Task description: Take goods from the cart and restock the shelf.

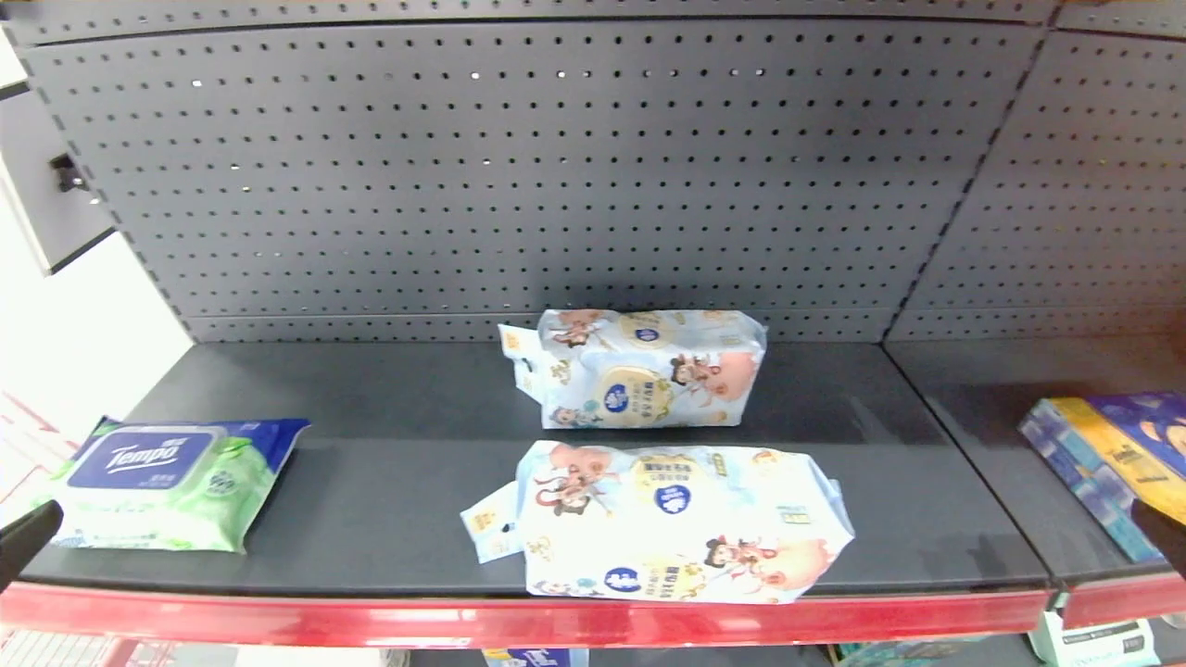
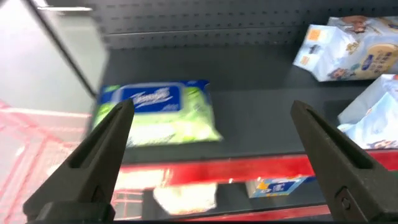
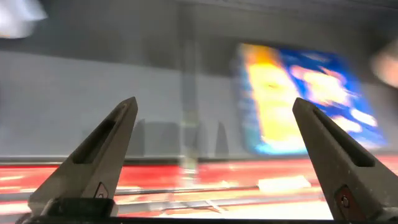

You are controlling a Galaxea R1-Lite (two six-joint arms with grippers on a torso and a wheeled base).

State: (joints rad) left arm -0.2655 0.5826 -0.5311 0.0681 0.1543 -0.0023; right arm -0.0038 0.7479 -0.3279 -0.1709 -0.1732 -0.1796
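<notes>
Our left gripper and right gripper gape wide, unladen. We should shelve next between wet wipes pack and tissue packs.

A grey panel with a small black latch stands beside a white wall.

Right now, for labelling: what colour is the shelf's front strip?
Front strip: red, best in head view.

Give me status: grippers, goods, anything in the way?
Left gripper open, empty, facing green wipes pack. Right gripper open, empty, facing blue-yellow pack. Rear cartoon pack and front cartoon pack lie mid-shelf; front one at the red lip.
</notes>
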